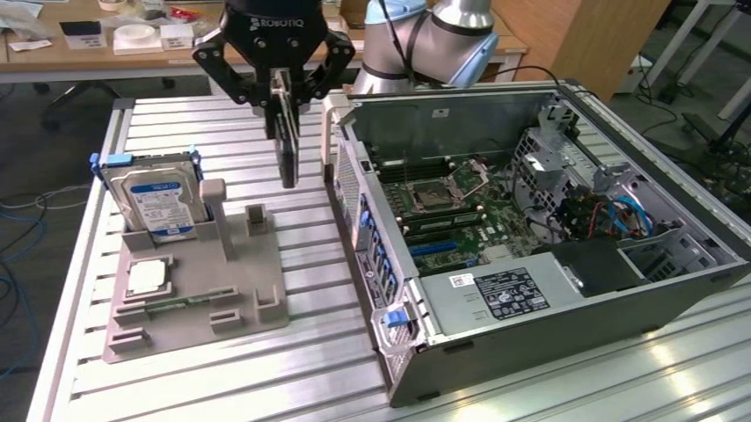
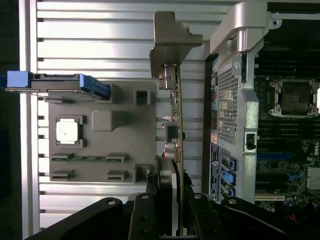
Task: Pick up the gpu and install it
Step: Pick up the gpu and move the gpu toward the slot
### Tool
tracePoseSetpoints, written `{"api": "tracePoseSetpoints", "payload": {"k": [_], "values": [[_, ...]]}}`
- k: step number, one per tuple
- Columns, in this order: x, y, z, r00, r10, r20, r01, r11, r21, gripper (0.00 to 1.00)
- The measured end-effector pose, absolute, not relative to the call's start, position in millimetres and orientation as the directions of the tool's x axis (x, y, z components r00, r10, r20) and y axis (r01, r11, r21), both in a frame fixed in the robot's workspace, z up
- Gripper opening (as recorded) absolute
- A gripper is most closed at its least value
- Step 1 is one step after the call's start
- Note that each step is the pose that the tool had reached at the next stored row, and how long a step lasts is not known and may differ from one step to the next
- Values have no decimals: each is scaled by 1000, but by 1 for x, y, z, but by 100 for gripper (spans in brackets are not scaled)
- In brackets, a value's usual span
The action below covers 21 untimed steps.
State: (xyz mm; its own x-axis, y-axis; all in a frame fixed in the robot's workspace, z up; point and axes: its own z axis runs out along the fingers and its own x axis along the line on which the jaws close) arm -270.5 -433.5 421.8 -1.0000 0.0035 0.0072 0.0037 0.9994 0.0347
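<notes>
The gripper (image 1: pixel 281 92) is clamping the gpu (image 1: pixel 287 145), holding it aloft!
Narrowed almost shut on the card's top edge, it is dangling the card upright, in the exterior view at nine o'clock from the open computer case (image 1: pixel 393 290) and two o'clock from the hard drive (image 1: pixel 158 202).

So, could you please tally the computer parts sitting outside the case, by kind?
gpu, held in the gripper: 1
hard drive: 1
processor chip: 1
memory stick: 1
Total: 4
</notes>
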Motion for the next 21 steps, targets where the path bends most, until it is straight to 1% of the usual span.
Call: {"api": "tracePoseSetpoints", "payload": {"k": [21], "values": [[-227, -433, 421, -1000, 3, 7, 3, 999, 35, 28]]}}
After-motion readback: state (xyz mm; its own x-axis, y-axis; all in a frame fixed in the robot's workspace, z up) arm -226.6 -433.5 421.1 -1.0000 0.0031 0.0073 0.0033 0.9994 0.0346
